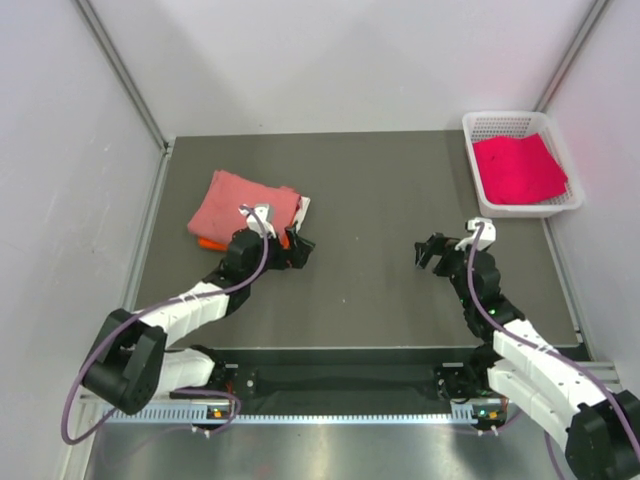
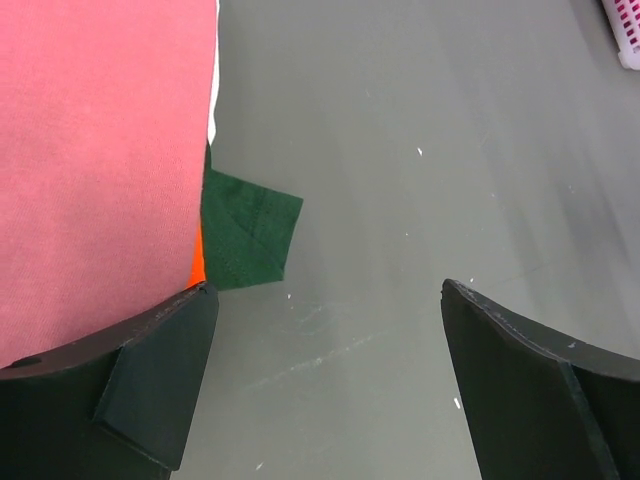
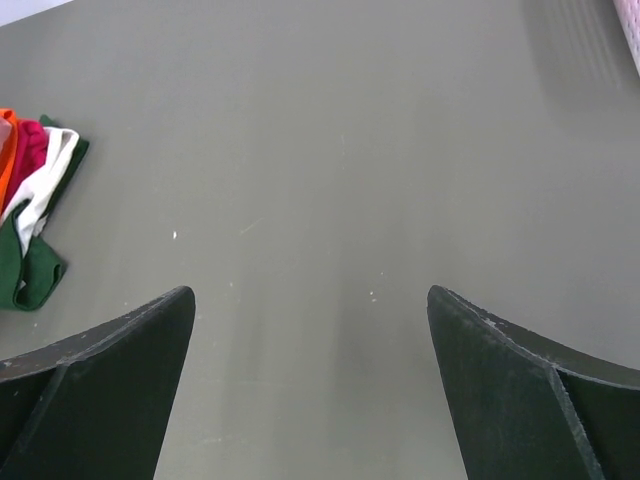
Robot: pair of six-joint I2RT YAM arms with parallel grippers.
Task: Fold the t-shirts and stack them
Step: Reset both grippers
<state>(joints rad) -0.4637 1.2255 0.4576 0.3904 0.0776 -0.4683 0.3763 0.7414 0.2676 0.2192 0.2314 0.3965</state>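
From above, we see the salmon-pink shirt (image 1: 240, 203) folded over the orange shirt (image 1: 206, 243) at centre left. The magenta shirt (image 1: 517, 168) lies alone in the basket (image 1: 468, 140) at upper right. We would send the right gripper (image 1: 428, 252) there and pinch one edge only.

Left wrist: the left gripper (image 2: 327, 292) is spread wide, just beside the salmon-pink shirt.

Right wrist: jaws spread above the table (image 3: 320, 150).

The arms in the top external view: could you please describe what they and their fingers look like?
Both the left arm and the right arm have white link covers between black joints. A purple cable runs along each. The left gripper and right gripper are black; up close their fingers are broad, matt black, tapering plates.
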